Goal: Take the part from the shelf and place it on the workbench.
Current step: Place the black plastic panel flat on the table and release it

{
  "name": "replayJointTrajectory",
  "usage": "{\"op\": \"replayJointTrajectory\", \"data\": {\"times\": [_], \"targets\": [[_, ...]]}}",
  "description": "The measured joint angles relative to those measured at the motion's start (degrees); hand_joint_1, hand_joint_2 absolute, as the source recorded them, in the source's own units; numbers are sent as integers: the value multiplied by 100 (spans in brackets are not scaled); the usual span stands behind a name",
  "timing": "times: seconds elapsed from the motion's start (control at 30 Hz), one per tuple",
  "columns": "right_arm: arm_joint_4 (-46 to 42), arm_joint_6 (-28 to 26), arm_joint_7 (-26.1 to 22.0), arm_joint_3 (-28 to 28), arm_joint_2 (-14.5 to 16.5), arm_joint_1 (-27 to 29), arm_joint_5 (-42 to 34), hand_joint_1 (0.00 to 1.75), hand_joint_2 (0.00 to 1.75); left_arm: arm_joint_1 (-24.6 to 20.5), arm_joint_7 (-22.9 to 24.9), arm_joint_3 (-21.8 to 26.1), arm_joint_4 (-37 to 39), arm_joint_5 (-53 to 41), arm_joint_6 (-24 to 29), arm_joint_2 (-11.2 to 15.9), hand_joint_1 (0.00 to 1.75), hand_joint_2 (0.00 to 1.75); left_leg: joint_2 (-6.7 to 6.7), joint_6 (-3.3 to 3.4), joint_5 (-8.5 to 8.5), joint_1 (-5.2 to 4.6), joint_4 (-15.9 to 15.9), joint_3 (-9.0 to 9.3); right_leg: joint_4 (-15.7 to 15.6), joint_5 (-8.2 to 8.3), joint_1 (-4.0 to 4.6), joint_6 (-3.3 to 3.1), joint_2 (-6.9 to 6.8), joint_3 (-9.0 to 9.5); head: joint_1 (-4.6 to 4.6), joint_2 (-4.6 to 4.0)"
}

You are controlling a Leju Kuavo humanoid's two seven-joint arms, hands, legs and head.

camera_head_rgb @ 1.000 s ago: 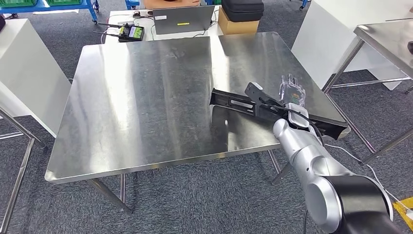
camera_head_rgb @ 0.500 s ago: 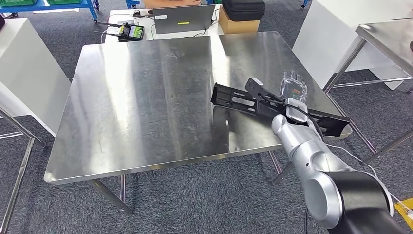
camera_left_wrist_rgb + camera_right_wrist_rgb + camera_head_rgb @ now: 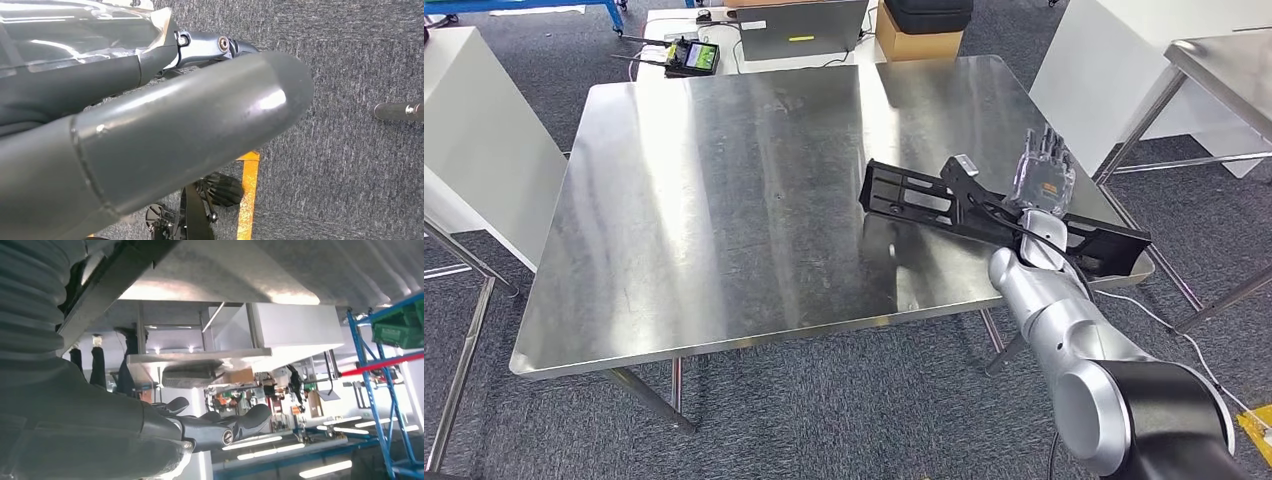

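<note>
Your steel surface (image 3: 724, 200) carries the work here, and the long black part (image 3: 984, 212) sits over its right side, running from near the middle out past the right edge. From the head view you cannot tell whether the part rests on the surface or hangs just above it; its dark reflection lies directly beneath, so judge it as very low.

The right arm comes in from the near right corner, and your right hand (image 3: 1042, 172) stands at the far side of the part with its fingers upright and apart. Whether the thumb or palm holds the part from below is hidden behind it, so you cannot tell whether the hand grips or has let go. The reach across the near right corner looks chosen to bring the part inboard, so that most of its length has steel under it.

The long axis runs roughly left to right across the surface, slanted: the slotted left end points toward the middle and slightly toward the far edge, while the right end overhangs the right edge toward the near corner. You may want more of that end brought inboard.

Your left hand (image 3: 150, 140) hangs over the carpet; its grip cannot be told.
</note>
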Motion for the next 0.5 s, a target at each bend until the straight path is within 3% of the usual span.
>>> {"op": "replayJointTrajectory", "data": {"times": [0.5], "targets": [[-80, -252, -208, -282, 7, -218, -18, 0, 175, 15, -26, 150, 0, -7, 72, 0, 0, 0, -9, 0, 0, -1, -2, -18, 1, -3, 1, -2, -10, -10, 0, 1]]}}
